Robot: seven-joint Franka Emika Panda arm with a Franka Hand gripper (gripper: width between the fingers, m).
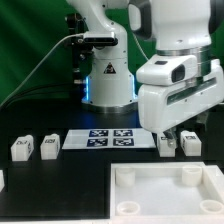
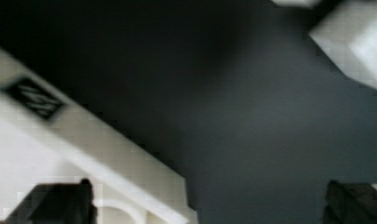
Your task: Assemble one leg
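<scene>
Leg (image 1: 20,148) and second leg (image 1: 49,146), small blocky white plastic with square tags, stand at the exterior view's left on the matte black table (image 1: 60,190). Next I see the flat marker board (image 1: 105,137), then two more legs (image 1: 168,144) below my gripper (image 1: 178,130) (fingers (image 2: 52,205) spread wide, clamping nothing). A rimmed square tray piece (image 1: 160,195) lies in the foreground.

This is a robot lab: a white robot arm (image 1: 170,75) hangs over a black surface (image 1: 60,185) with a marker board (image 1: 110,137).
</scene>
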